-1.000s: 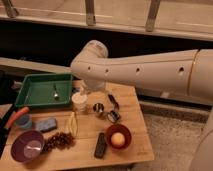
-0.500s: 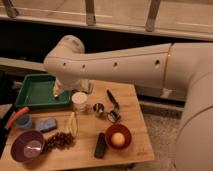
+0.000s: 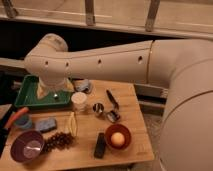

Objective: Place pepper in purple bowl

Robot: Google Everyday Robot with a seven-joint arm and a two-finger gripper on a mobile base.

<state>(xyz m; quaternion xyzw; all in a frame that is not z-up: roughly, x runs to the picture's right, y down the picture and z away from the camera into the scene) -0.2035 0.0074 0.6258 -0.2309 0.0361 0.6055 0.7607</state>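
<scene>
- Now the arm has swung further toward 9 o'clock than a moment before; its thick joint hangs over the green tray [image 3: 31, 98] and no longer over the middle of the table [image 3: 132, 112].
- The gripper [image 3: 53, 92] hangs under that joint, above the tray, released and with nothing in it.
- The pepper [image 3: 16, 118] lies at the table's 9 o'clock edge, untouched. It is at about 7 o'clock from the gripper and well apart from it.
- The purple bowl [image 3: 27, 147] stands in the 7 o'clock corner, just below the pepper. I see only a glossy spot inside it.
- The other things did not move: the white cup [image 3: 78, 101] at 3 o'clock from the tray, the grapes [image 3: 60, 140] just beside the purple bowl, and the red bowl [image 3: 118, 137] with a pale ball inside.
- I judge that this is the approach step: the swing brings the gripper to the pepper's side of the table, but the grasp is not yet done.
- Next, it probably must go lower and toward 7 o'clock. The pepper is at the very edge, so a push could send it off.
</scene>
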